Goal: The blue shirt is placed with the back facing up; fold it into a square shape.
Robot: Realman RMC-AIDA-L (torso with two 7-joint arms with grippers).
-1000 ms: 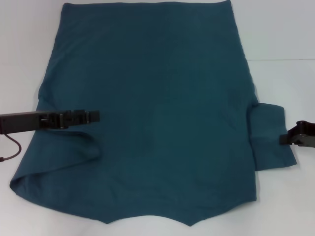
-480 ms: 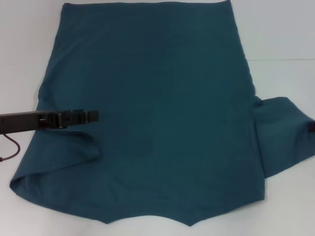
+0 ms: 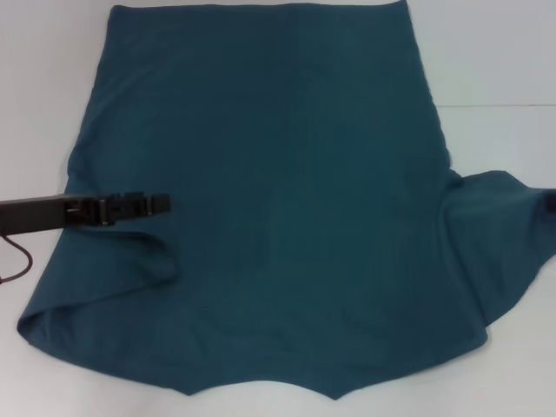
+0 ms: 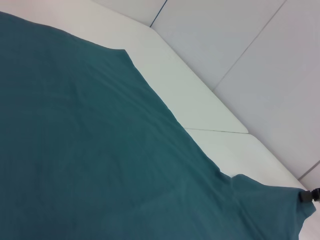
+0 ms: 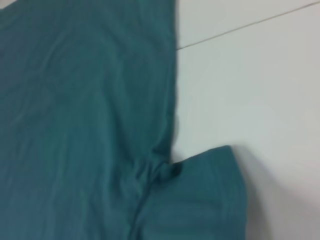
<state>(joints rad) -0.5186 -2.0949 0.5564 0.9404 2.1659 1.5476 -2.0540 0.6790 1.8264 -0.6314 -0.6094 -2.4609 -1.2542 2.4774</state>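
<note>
Fingertips of the left gripper (image 3: 163,203) sit low over the blue shirt (image 3: 278,191), pointing inward across its left side; whether they are apart, together or pinching cloth cannot be told from the head view. Just nearer the robot than those tips, the left sleeve (image 3: 104,278) lies folded in over the body, with a rounded loose fold edge. Beyond the tips the shirt spreads flat, back up, across the white table (image 3: 495,61), with the hem at the far edge and the neck notch nearest the robot.

Right gripper (image 4: 314,195) is barely seen: a dark bit at the outer corner of the right sleeve (image 3: 499,252), showing at the head view's right edge and in the left wrist view. The sleeve is drawn outward and looks slightly lifted there, so probably gripped, but the jaw state cannot be told.

Step in hand, by my read: sleeve folding; left side done, right sleeve being picked up. Next move calls for carrying that sleeve inward over the body and laying it flat, with its edge matching the left fold and without dragging the body sideways.
</note>
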